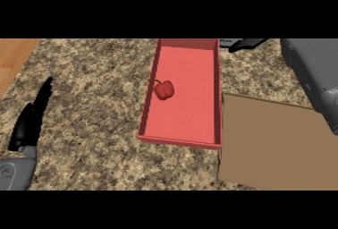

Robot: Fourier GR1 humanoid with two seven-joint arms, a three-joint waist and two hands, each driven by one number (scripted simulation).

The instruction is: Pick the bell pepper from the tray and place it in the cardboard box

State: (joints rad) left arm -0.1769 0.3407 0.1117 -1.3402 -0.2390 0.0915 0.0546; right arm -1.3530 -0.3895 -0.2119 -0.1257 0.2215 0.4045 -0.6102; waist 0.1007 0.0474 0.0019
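Bell pepper (164, 90) lies against tray (187, 116) left wall. Left hand (30, 118) fingers straight, empty; right hand (246, 43) fingers unreadable. Wall likely blocks a clean grasp, risking a nudge instead.

There is a single head view, looking steeply down on the speckled granite counter top (99, 112) from above its near edge. The long red rectangular tray (188, 116) sits mid-frame, running away from the camera; the flat brown cardboard box (277, 147) lies just right of it.
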